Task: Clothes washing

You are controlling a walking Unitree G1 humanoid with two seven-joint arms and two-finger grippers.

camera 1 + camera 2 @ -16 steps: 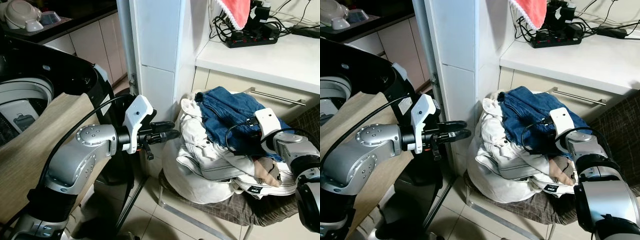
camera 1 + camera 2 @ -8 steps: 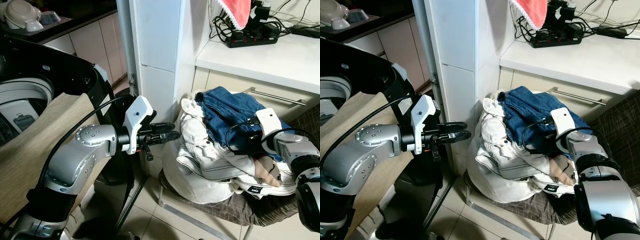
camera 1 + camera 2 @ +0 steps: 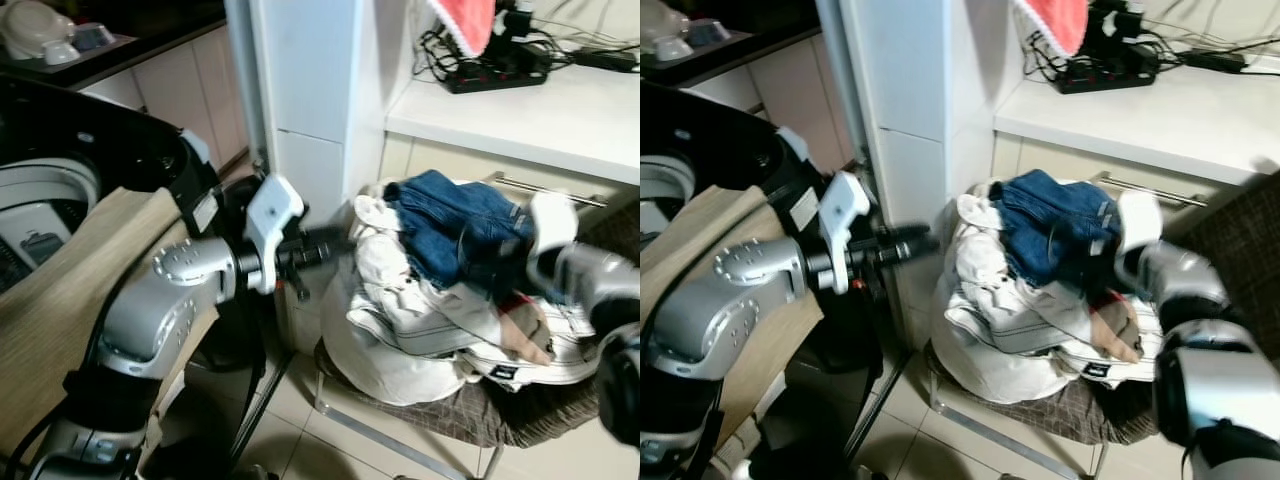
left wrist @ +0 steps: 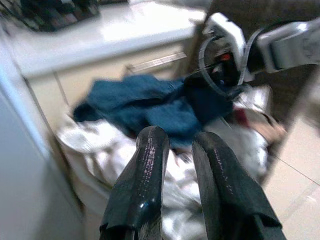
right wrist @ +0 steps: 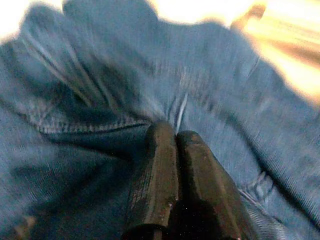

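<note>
Blue jeans (image 3: 445, 215) are piled on white clothes (image 3: 400, 320) on a chair (image 3: 470, 415), center-right. The right gripper (image 5: 167, 145) is pressed shut into the denim; the left gripper (image 4: 175, 145), slightly parted, is held empty nearby.

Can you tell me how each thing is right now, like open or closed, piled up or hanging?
Washing machine: lid up, drum open.
Blue jeans: crumpled on top of the pile.
White clothes: heaped on the chair.
Left gripper: fingers slightly apart, empty.
Right gripper: fingers together against the jeans.
Red cloth: hanging above the counter.
</note>
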